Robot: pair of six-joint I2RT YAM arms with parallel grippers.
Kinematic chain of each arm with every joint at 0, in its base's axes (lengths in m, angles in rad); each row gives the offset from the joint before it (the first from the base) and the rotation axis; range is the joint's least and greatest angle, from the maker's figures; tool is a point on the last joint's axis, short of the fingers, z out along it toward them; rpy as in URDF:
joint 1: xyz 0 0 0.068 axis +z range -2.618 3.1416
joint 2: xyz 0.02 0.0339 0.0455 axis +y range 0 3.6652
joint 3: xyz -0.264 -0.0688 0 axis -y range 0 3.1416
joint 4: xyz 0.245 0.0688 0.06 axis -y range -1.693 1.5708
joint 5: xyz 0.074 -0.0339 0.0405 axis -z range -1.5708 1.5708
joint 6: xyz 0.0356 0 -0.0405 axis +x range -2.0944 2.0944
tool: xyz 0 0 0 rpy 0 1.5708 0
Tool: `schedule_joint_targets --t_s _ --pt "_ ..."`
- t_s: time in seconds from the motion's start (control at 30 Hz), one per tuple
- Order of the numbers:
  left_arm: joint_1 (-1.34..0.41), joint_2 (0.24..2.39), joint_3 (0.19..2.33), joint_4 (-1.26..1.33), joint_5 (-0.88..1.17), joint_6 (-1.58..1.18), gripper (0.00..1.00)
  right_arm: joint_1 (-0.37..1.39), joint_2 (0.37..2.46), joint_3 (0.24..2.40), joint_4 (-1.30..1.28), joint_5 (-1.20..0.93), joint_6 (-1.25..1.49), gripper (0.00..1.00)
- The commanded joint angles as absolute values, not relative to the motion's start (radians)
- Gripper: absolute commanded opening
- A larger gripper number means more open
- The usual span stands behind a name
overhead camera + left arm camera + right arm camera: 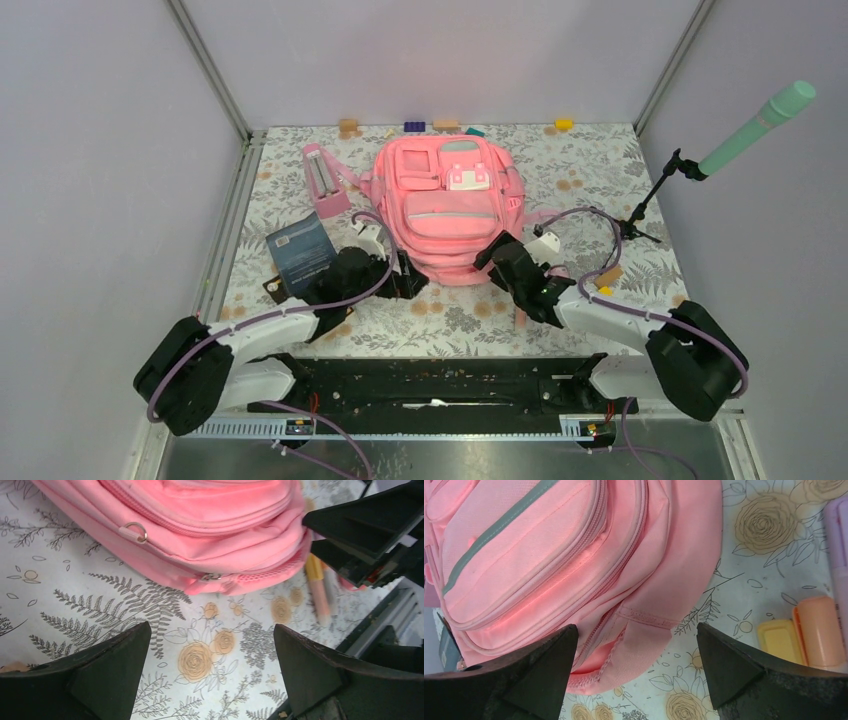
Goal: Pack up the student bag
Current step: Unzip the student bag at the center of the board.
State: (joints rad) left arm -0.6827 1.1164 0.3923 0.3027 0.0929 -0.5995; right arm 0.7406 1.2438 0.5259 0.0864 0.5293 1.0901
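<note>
Pink student bag [447,205] lies flat, front pockets up, zipped.

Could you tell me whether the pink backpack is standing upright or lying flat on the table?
Lying flat: the student bag rests on its back on the table, its front side facing up at the overhead camera.

Left tool [408,279] and right tool [492,257] flank the student bag [447,200].
</note>
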Motion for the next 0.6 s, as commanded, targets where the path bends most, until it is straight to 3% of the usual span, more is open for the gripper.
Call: schedule_joint_targets --t_s 0.0,0.2,0.4,0.57 --pt "-0.687 1.198 0.453 0.393 0.043 -0.567 0.97 0.724 1.288 0.524 0.188 0.51 1.179 0.95" --pt "-0.699 1.207 0.514 0.357 0.013 -0.496 0.95 0.704 1.366 0.516 0.26 0.468 1.18 0.93" --pt "-0.745 1.238 0.728 0.115 0.032 -0.259 0.96 0.69 1.396 0.473 0.335 0.45 1.197 0.84" --pt "-0.795 1.362 0.875 0.002 0.061 -0.155 0.96 0.69 1.374 0.448 0.359 0.423 1.187 0.88"
